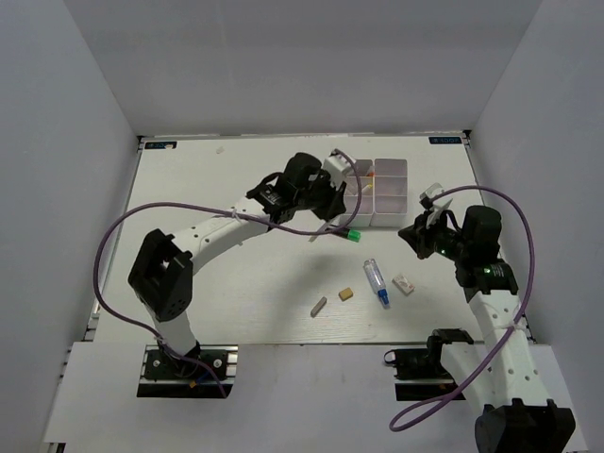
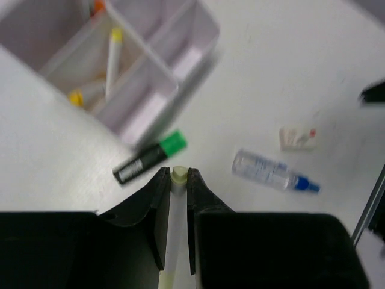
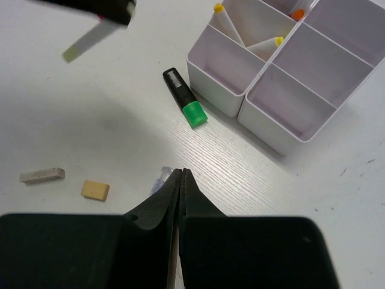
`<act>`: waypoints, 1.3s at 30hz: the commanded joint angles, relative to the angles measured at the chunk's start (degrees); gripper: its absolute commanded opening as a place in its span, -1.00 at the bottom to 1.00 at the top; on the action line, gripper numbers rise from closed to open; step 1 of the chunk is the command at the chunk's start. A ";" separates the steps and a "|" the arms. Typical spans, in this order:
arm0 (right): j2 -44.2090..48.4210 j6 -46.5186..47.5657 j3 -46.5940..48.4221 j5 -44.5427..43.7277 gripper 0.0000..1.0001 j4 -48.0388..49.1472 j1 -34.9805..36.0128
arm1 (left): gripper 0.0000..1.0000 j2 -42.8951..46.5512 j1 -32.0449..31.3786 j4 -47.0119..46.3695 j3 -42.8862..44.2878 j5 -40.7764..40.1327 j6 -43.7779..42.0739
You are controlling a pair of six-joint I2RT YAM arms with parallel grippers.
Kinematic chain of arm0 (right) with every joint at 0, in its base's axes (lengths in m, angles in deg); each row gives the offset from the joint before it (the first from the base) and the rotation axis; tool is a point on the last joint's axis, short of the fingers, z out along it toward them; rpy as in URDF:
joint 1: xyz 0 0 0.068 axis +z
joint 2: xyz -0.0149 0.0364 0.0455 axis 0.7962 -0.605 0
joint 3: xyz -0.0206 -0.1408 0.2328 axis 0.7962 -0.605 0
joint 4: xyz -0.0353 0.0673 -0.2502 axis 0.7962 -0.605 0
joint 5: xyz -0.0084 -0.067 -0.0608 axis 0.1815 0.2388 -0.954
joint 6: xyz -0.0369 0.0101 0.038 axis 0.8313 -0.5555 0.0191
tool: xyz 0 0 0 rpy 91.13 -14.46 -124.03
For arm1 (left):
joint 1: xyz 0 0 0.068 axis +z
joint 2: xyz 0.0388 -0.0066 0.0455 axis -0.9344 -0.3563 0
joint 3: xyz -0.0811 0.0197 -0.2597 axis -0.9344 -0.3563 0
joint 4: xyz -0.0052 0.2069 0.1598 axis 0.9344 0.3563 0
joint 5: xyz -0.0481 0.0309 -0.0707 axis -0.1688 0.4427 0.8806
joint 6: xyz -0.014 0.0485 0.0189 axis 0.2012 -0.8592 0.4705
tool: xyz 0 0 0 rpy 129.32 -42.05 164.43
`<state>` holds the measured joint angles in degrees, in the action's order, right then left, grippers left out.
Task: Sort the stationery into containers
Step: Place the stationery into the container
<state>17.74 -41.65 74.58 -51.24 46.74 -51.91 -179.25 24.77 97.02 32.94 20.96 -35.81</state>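
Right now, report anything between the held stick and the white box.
Nothing visible blocks it. The left gripper holds the pale stick above the table; only a green-capped marker lies flat below, beside the white box.

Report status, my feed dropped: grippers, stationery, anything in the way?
Left gripper shut on pale stick, near white box. Right gripper shut, empty. Green-ended marker on table beside box, outside compartments.

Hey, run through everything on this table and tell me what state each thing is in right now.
left end effector: shut on pale stick, raised.
right end effector: shut, empty.
green-ended marker: lying beside the white box.
clear tube: lying flat, unsorted.
white eraser: loose, unsorted.
tan eraser: loose, unsorted.
grey eraser: loose, unsorted.
white box: open, yellow-tipped pens inside.
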 commanded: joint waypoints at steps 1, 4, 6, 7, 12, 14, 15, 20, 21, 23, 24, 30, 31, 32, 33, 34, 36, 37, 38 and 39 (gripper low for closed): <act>2.01 -0.04 -1.36 -1.89 -1.00 -0.20 -0.25 | -1.00 -1.32 0.33 -10.18 6.20 3.75 1.90; 2.98 0.32 -2.67 -1.89 -1.00 -0.20 -0.16 | -1.00 -5.27 0.33 -16.33 10.95 3.76 4.26; 3.42 0.49 -3.64 -1.80 -1.00 -0.38 -0.07 | -1.00 -8.86 0.85 -18.46 14.90 3.76 5.59; 3.60 0.67 -3.73 -1.89 -1.00 -0.29 -0.07 | -1.00 -10.19 0.85 -19.26 16.39 3.76 6.21; 5.36 0.32 -5.31 -1.98 -1.00 -0.11 -0.07 | -1.00 -16.61 1.90 -25.58 21.51 1.31 8.23; 5.88 0.32 -5.75 -1.98 -1.00 -0.11 -0.16 | -1.00 -18.19 1.91 -28.13 21.51 -0.10 8.23; 6.23 0.23 -5.93 -2.07 -1.00 -0.37 -0.16 | -1.00 -18.81 1.91 -29.53 21.51 -1.33 8.93; 7.38 -0.12 -7.07 -2.07 -1.00 -0.47 -1.81 | -1.00 -21.90 2.43 -30.07 24.06 -2.48 8.94; 7.47 -0.38 -7.25 -1.98 -1.00 -0.38 -1.83 | -1.00 -22.68 2.43 -31.21 24.06 -3.09 8.94; 7.47 -0.47 -7.34 -1.89 -1.00 -0.38 -1.83 | -1.00 -23.21 2.43 -31.74 24.06 -3.10 9.55; 7.73 -0.47 -7.51 -1.98 -1.00 -0.46 -1.74 | -1.00 -23.21 2.96 -32.61 24.06 -3.10 10.86; 7.82 -0.56 -8.12 -1.80 -1.00 -0.38 -1.92 | -1.00 -23.83 2.96 -36.48 22.83 -0.81 12.81; 7.82 -0.65 -8.13 -1.80 -1.00 -0.20 -2.01 | -1.00 -23.83 2.96 -37.10 22.30 -0.81 13.41; 7.73 -0.65 -8.13 -1.72 -1.00 -0.03 -1.92 | -1.00 -23.83 3.48 -37.11 22.30 -0.81 13.42; 7.73 -0.65 -8.04 -1.45 -1.00 -0.29 -1.92 | -1.00 -23.83 3.49 -37.11 22.30 -0.81 13.42; 7.73 -0.65 -8.13 -1.54 -1.00 -0.20 -1.92 | -1.00 -23.83 3.49 -37.11 22.30 -1.42 12.81; 7.56 -0.65 -8.13 -1.45 -1.00 -0.03 -1.92 | -1.00 -24.53 3.49 -37.63 22.91 -2.65 10.36; 7.56 -0.74 -8.13 -1.45 -1.00 0.06 -1.92 | -1.00 -25.32 3.49 -35.98 23.44 -4.57 9.47; 7.38 -0.56 -8.13 -1.28 -1.00 0.15 -1.92 | -1.00 -25.93 3.49 -34.83 24.05 -5.29 8.86; 7.47 -0.65 -7.95 -1.36 -1.00 0.06 -1.92 | -1.00 -26.46 3.49 -34.12 24.58 -5.30 8.85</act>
<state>25.02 -41.56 66.56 -53.19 45.67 -53.55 -204.89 27.81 61.85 54.95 17.94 -25.01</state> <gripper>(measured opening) 0.006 0.249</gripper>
